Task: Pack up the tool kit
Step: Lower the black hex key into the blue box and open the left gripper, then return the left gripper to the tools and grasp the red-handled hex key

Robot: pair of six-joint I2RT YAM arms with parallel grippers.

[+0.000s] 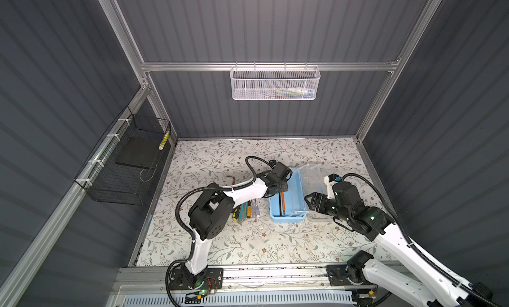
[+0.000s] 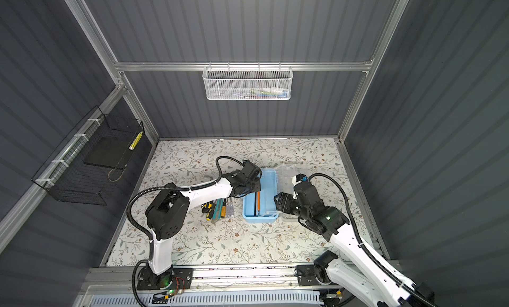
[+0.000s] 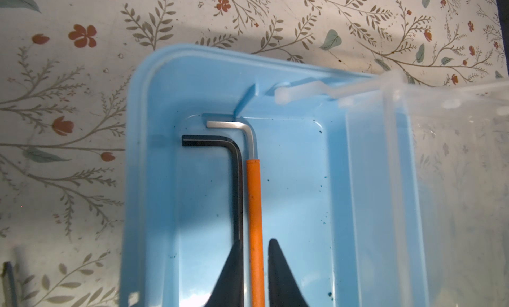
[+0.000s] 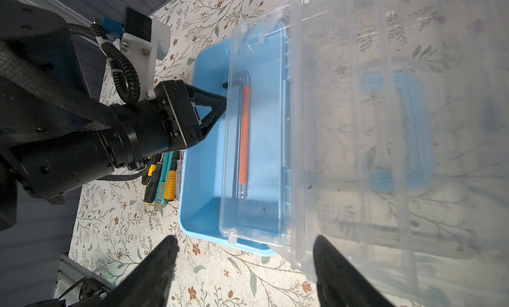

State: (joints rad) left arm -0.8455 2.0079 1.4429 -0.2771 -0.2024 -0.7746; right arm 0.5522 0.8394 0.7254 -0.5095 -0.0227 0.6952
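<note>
The small rectangular light-blue plastic box point(image 1: 287, 218) sat open near the middle of the floral-papered desk point(image 1: 248, 245), its long sides running from the front edge toward the back edge. Its clear plastic lid point(image 1: 315, 173) was swung out on the side toward the desk's right edge. Two keys lay side by side on the box floor: a black L-shaped steel hex key point(image 3: 237, 187) and a silver L-shaped hex key with an orange sleeve point(image 3: 254, 209). Their bent ends were at the far end wall. The left pincer point(image 3: 255, 241) reached down into the box with its black fingers point(image 3: 231, 272) either side of the orange sleeve. They were parted only a little, and thin strips of blue showed beside the sleeve. It seemed to grip nothing, though contact on the black-key side was hard to judge. The right pincer point(image 4: 245, 238) hovered at the box's near right corner, spread wide and holding nothing, with the lid's near edge between its tips. Yellow-and-black-handled screwdrivers point(image 4: 170, 181) and a teal utility knife point(image 4: 164, 181) lay together on the desk just left of the box.
</note>
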